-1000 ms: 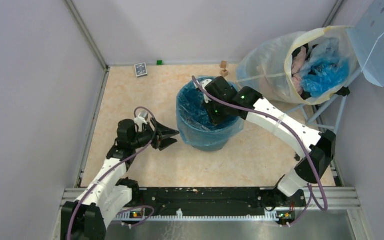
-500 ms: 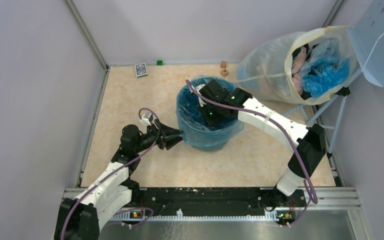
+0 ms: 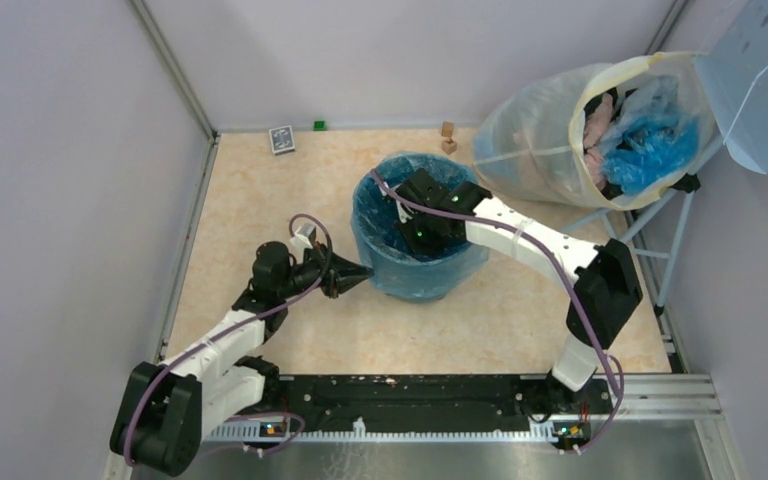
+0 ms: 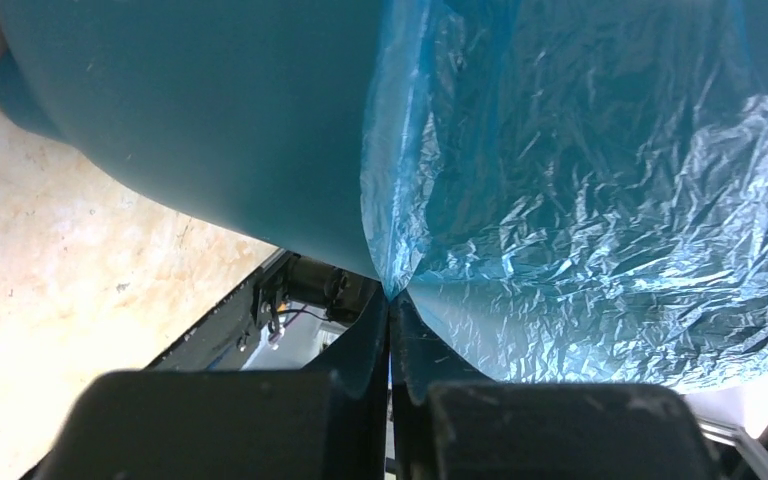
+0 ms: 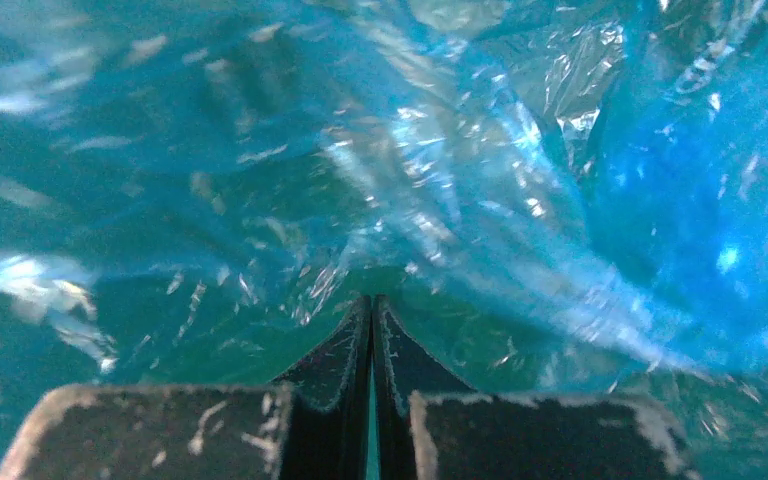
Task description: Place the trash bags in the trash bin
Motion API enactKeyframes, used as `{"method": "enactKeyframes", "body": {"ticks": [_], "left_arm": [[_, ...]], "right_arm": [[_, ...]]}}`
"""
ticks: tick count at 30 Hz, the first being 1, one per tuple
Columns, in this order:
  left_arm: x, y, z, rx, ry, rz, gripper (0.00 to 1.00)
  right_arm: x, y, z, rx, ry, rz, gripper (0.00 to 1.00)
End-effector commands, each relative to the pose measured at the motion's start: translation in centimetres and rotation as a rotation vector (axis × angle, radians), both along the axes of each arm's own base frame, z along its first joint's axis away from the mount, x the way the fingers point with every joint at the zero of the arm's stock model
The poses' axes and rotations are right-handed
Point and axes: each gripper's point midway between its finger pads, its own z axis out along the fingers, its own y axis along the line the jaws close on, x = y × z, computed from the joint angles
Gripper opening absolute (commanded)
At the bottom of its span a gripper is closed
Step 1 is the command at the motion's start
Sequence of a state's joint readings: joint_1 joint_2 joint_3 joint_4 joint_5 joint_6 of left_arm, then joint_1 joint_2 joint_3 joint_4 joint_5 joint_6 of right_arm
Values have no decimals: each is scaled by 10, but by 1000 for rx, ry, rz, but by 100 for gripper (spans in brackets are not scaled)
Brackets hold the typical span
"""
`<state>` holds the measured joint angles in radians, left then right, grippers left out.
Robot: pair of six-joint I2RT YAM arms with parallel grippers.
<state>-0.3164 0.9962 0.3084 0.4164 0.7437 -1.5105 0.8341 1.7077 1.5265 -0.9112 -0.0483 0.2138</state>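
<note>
Plastic of the bag (image 4: 580, 200) is hanging over the outside of the bin (image 4: 190, 110), and the left gripper (image 4: 390, 305) is pinching its edge. The jaws are pressed fully together, and the blue film is narrowing to a point exactly at their tips. From above, the left gripper (image 3: 360, 272) is held well above the table (image 3: 250, 200). It is pointing at the bin's wall, which is directly in front of its tips and touching them or nearly so. The bag is lining the bin and is folding over the rim all around, so most of the film is sitting ahead of this gripper and above it. The right gripper (image 3: 407, 238) is reaching down into the bin from the rim on the far side. In its wrist view the right gripper (image 5: 371, 305) is also closed, finger against finger. It is surrounded by crinkled blue film on every side, and no creases are gathering at its tips, so it seems to be holding nothing there. Behind the right arm, well apart from both grippers, a cloudy white sack (image 3: 535, 130) is leaning beside a pale-blue perforated panel (image 3: 765, 85).
</note>
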Motion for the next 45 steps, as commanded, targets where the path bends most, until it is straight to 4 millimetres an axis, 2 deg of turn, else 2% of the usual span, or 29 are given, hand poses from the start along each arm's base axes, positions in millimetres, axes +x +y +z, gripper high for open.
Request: {"method": "enactKeyframes", "body": {"ticks": [1,10,18,31,39,45], "left_arm": [[5,-4,18,6,-106,-25,0],[6,-5,3,72,-101,-54,0],[17,-8,22,104,-175,-80,1],[12,-6,45,74,-222,-60,8],[13,-3,70,64,-305,-30,12],[15,-4,79,62,-324,-32,15]], "right_arm": [[7,-1,-14,17,58,-48,0],[14,-22,-51,-66,177,-131,0],[12,-36,-77,-130,218,-155,0],[15,-35,-96,-126,252,-153,0],[20,-37,-84,-106,207,-158,0],[20,-44,-103,-144,227,-158,0]]}}
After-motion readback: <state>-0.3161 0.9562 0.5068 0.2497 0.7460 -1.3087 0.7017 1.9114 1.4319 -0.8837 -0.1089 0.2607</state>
